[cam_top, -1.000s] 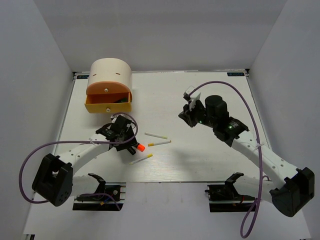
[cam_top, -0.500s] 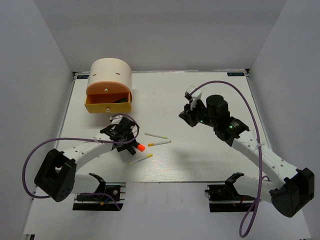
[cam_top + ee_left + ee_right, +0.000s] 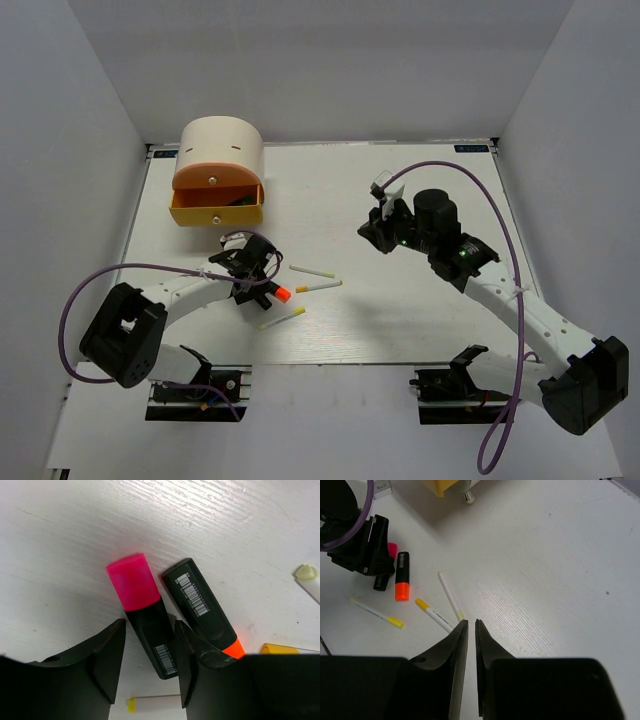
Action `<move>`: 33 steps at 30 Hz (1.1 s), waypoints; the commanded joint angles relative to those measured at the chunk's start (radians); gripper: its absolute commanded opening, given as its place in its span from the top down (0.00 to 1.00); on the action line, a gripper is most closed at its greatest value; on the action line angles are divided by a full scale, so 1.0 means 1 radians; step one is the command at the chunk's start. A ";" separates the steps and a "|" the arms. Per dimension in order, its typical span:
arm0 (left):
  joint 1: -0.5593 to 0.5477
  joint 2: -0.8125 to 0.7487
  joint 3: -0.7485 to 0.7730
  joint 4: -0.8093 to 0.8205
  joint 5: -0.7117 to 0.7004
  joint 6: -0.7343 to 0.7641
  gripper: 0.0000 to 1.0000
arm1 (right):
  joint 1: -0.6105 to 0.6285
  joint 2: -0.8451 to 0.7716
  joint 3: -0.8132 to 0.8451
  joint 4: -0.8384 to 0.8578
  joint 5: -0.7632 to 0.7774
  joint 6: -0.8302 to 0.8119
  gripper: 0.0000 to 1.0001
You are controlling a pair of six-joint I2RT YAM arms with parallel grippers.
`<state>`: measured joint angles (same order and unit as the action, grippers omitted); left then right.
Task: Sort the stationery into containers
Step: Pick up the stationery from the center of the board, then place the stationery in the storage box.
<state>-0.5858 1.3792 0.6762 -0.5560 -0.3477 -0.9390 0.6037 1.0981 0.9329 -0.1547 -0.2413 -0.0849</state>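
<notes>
Highlighters [image 3: 145, 615] two, thin sticks [image 3: 451, 595] three

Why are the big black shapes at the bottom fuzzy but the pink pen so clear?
Left wrist view: the jaws of the left gripper sit near the lens and blur, while the pink-capped black highlighter is sharp, barcode included. Right wrist view: the right gripper shows equally soft jaws, white table crisp.

Illegible barcodes [image 3: 193, 594] on two highlighters [image 3: 150, 625]
</notes>
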 commanded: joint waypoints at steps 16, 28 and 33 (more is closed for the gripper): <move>-0.014 -0.038 -0.020 -0.053 -0.001 0.034 0.77 | -0.012 -0.066 -0.019 0.049 -0.044 0.020 0.83; -0.065 -0.439 0.068 -0.015 0.052 0.207 0.91 | -0.012 -0.061 -0.022 0.053 -0.046 0.019 0.83; -0.065 -0.462 0.179 0.021 -0.054 0.250 0.91 | -0.015 -0.055 -0.025 0.057 -0.047 0.020 0.83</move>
<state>-0.6456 0.9291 0.7765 -0.5785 -0.3199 -0.7414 0.5949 1.0550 0.9180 -0.1471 -0.2726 -0.0776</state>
